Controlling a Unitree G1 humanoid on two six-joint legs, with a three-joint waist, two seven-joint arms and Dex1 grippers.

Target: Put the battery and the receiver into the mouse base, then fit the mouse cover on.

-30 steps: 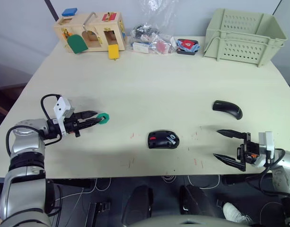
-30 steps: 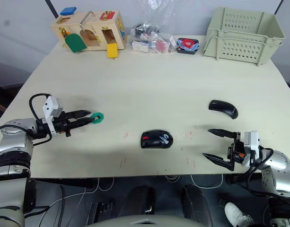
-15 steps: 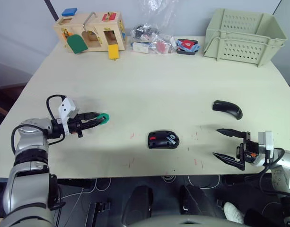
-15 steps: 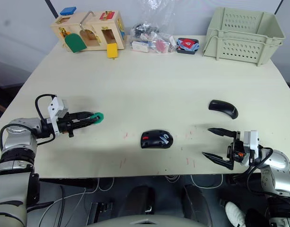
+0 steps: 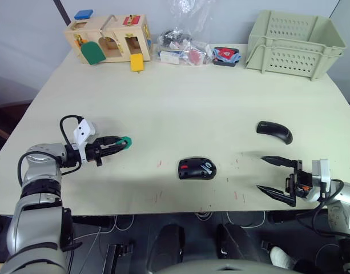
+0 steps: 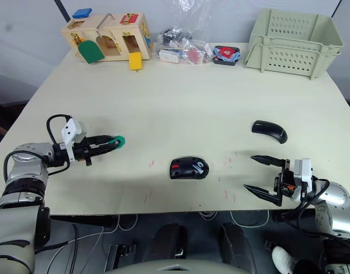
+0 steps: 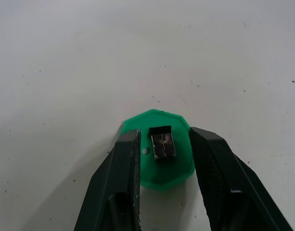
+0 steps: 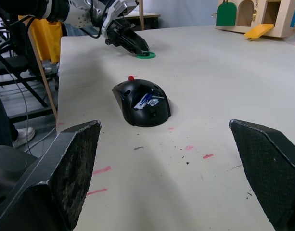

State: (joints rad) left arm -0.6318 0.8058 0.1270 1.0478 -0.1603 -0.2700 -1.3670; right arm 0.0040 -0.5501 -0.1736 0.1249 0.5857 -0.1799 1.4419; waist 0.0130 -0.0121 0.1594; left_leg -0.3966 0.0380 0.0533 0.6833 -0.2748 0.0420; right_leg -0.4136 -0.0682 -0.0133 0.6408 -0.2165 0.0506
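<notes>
Reaching low over the table (image 5: 180,108), the left gripper (image 5: 119,142) had its two black fingers a little apart, straddling a small green disc (image 7: 160,149) on which the receiver (image 7: 162,143) lay (a tiny dark plug, untouched between the fingers, as far as the left wrist view showed). The right gripper (image 5: 274,178) hovered near the table's front edge with its fingers spread wide, holding nothing. The mouse base (image 5: 197,169) sat between the two grippers, red cavity up, with the blue-and-white battery (image 8: 146,100) already inside it. The mouse cover (image 5: 274,131) lay apart, beyond the right gripper. Along the far edge stood a wooden toy box (image 5: 108,37), plastic bags (image 5: 180,47) and a pale green crate (image 5: 293,43). Compared with a second earlier, the left arm had come down slightly; its fingertips stayed at the disc, and the right gripper had not moved.
</notes>
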